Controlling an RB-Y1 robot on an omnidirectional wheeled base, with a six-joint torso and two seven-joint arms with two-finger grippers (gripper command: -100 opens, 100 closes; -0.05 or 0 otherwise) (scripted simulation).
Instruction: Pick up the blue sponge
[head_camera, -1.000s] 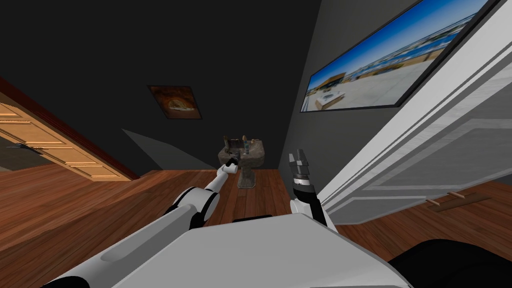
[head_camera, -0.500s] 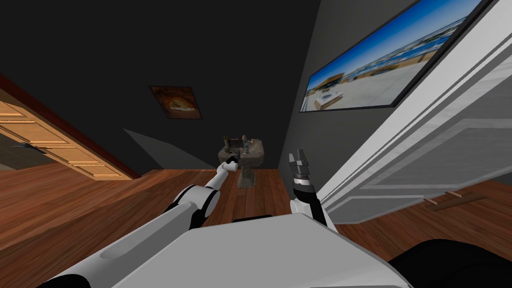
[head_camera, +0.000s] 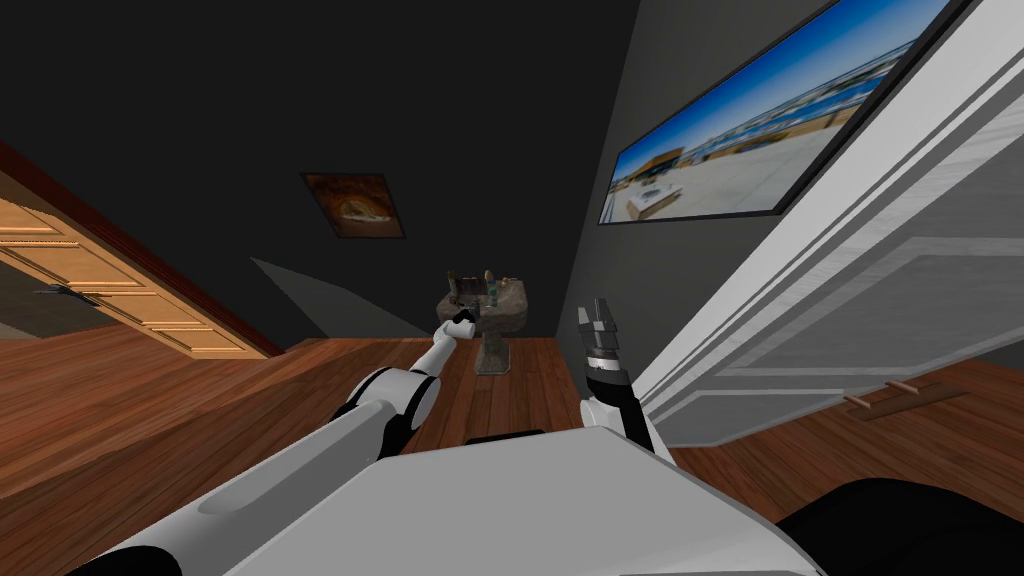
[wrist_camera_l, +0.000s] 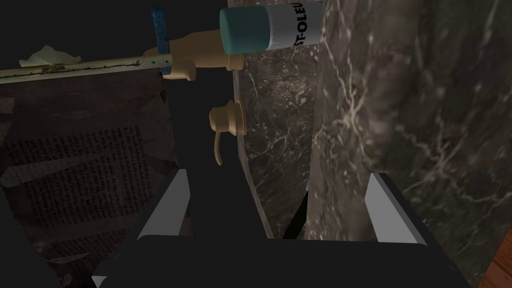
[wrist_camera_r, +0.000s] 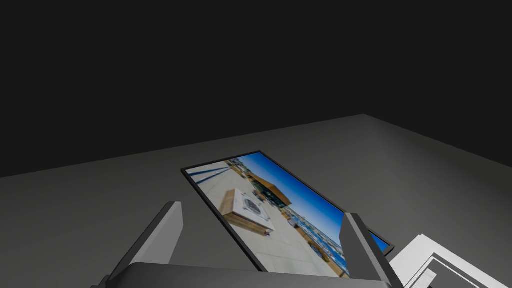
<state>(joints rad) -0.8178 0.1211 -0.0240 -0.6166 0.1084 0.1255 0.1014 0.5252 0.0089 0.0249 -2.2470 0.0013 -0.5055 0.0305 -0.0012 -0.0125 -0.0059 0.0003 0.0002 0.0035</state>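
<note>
The left gripper has its fingers spread wide at the rim of the dark marble sink. Beyond them is a tan faucet, and the blue sponge stands edge-on just by its spout. The right gripper, also spread, is raised beside the white door.

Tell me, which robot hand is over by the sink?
The left gripper, open at the dark marble sink. The right gripper is held up, open, beside the white door.

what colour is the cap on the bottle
The cap is teal; left wrist view shows it best.
</note>
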